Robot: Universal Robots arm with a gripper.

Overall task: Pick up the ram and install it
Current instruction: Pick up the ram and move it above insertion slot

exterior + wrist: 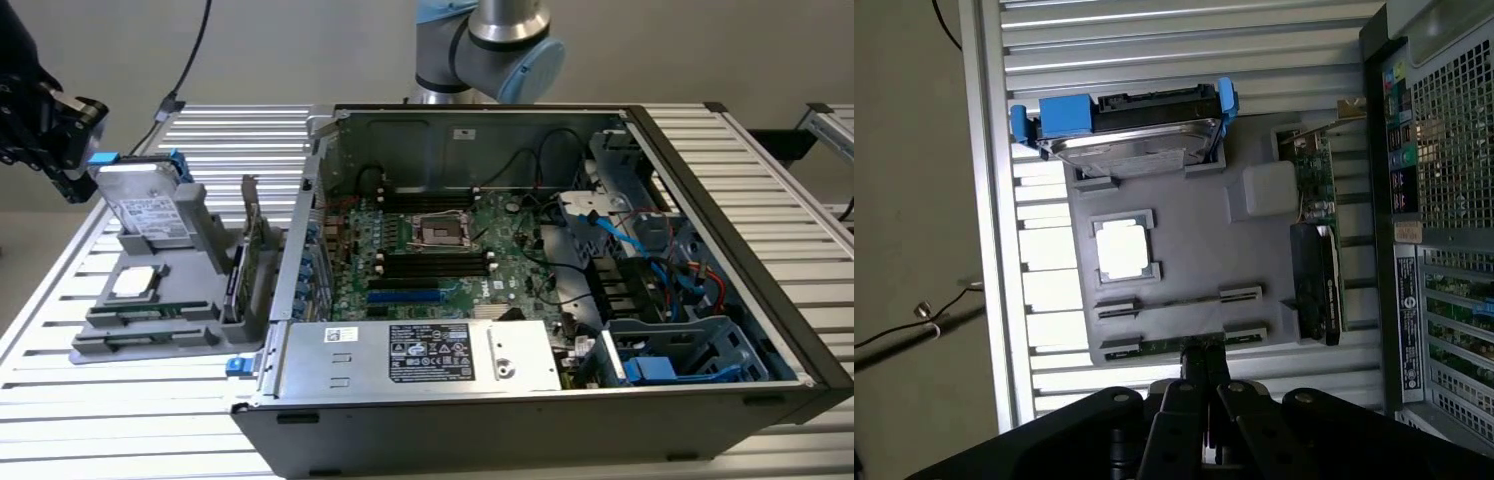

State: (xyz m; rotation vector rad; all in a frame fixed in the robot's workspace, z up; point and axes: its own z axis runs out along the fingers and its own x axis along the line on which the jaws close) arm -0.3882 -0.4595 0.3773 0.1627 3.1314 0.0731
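The arm [497, 28] was built of silver-grey tubes and thick round joints, the joints closed by pale blue caps [541, 68]. The gripper [1204, 365] was matt black throughout – a broad, angular body tapering into two slim, straight-edged fingers [1192, 375]. Small round screws [1114, 397] dotted its face, pale against the black. On its side sat a short black cylinder [88, 112] with a lighter rim.

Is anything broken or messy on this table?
No, nothing stands out. The silver hard drive, the square silver chip and the long green ram stick each sit straight in the grey plastic holder. The black computer case lies open with nothing spilling out.
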